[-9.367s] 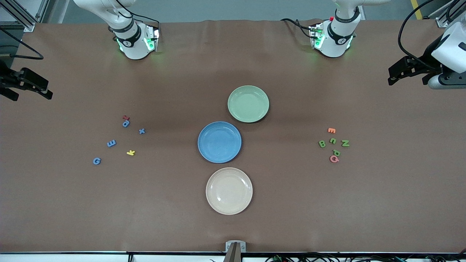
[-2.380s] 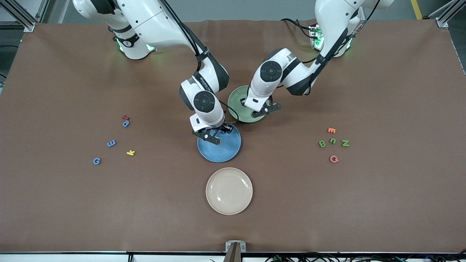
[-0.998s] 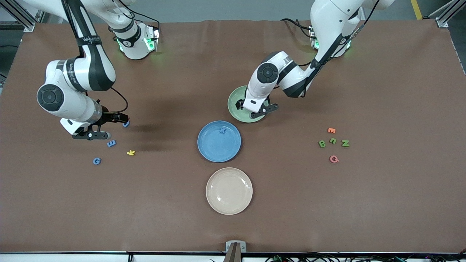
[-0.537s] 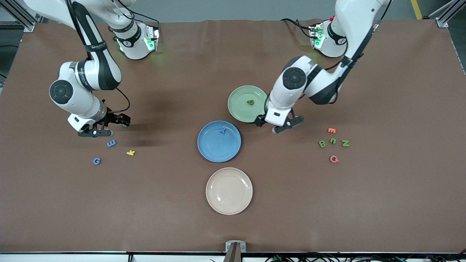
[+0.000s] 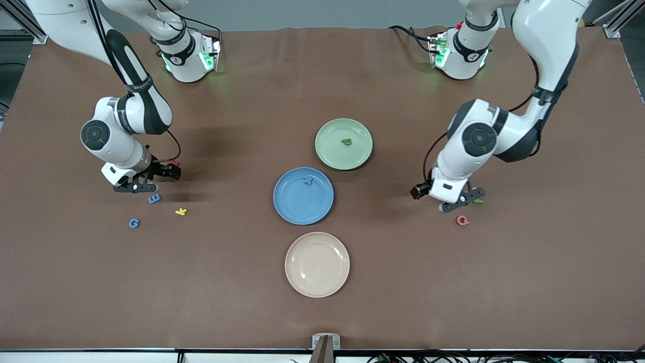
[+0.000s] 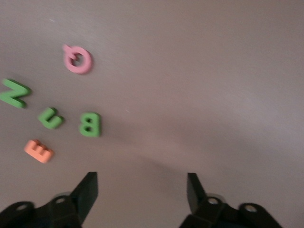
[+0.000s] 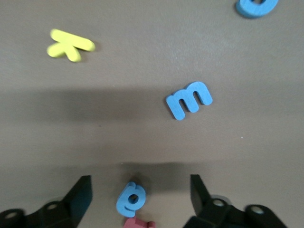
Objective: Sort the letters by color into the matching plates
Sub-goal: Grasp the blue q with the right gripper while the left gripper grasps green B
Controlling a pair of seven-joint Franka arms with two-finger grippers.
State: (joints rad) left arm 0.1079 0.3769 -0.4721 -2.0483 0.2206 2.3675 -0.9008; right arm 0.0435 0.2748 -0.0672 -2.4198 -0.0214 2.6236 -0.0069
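Three round, shallow, glossy plates lie in the middle of the front view on a matte brown table [image 5: 322, 75]: the green plate [image 5: 332, 151] uppermost, the blue plate [image 5: 289, 206] just below it, the cream plate [image 5: 317, 264] lowest. A small green letter [image 5: 346, 142] lies in the green plate and a blue X [image 5: 308, 180] near the upper rim of the blue plate.

At the left of the front view the right gripper [image 5: 147, 180] hangs low over its cluster. In the right wrist view its dark, angular fingers [image 7: 78, 197] stand wide apart with a chunky blue letter with a round hole [image 7: 130, 199] between them, untouched, and a red letter [image 7: 137, 223] right against it. A blue E [image 7: 189, 99], a yellow K [image 7: 70, 45] and a blue G [image 5: 133, 223] lie flat nearby.

At the right of the front view the left gripper [image 5: 445, 195] is low over the other cluster. In the left wrist view its fingers [image 6: 88, 190] are spread wide over bare table. Just ahead of them lie a green B [image 6: 90, 124], a curved green letter [image 6: 51, 118], a green N [image 6: 14, 93], an orange E [image 6: 38, 151] and a pink Q [image 6: 77, 59], all thick, flat, foam-like pieces.
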